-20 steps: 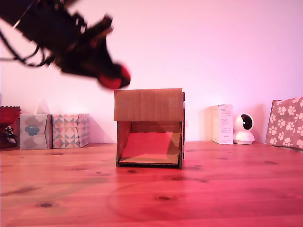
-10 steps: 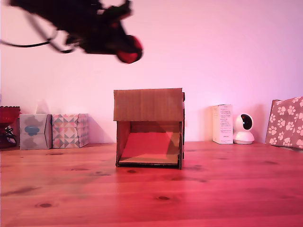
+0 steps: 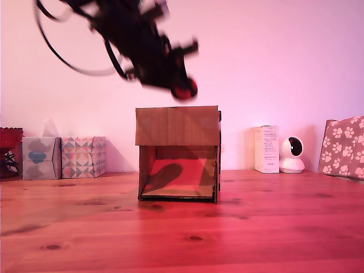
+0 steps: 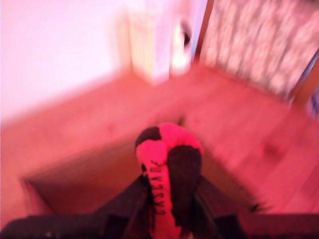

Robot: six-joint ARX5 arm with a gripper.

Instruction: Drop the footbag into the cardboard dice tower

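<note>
Brown corrugated walls mark the cardboard dice tower, standing on the counter. The gripper has swung in from the exterior view's left and now hangs just above its top, jaws pinching the footbag, almost placed for release.

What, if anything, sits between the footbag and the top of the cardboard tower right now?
Nothing visible does. The gripper holds the footbag just above the cardboard dice tower, over the top edge, with only air between them. The wrist view shows the footbag over the box's open interior, though that picture is blurred.
</note>
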